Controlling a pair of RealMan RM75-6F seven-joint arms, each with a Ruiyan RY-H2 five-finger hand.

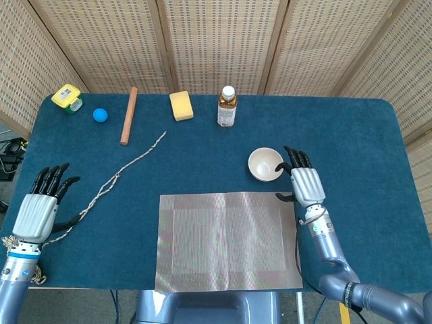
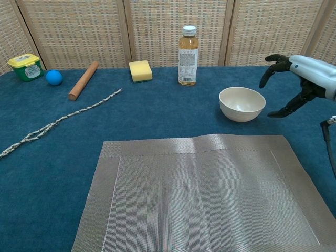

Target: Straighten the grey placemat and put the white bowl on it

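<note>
My right hand point(image 1: 307, 183) hovers just beside the white bowl point(image 1: 265, 164), fingers spread, holding nothing. The grey placemat point(image 1: 228, 240) lies flat at the bench's near edge, the bowl just beyond its far right corner. My left hand point(image 1: 39, 207) sits empty, fingers apart, near the left edge.

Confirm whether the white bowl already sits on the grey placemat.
No: the white bowl stands on the blue cloth beyond the far edge of the grey placemat, apart from it.

no text can be read with certainty. a printed label is borne by the bottle point(image 2: 188, 55) at 12 o'clock and a yellow lid by the green tub point(image 2: 24, 67) at 10 o'clock, but the lettering is too small to be made out.
</note>
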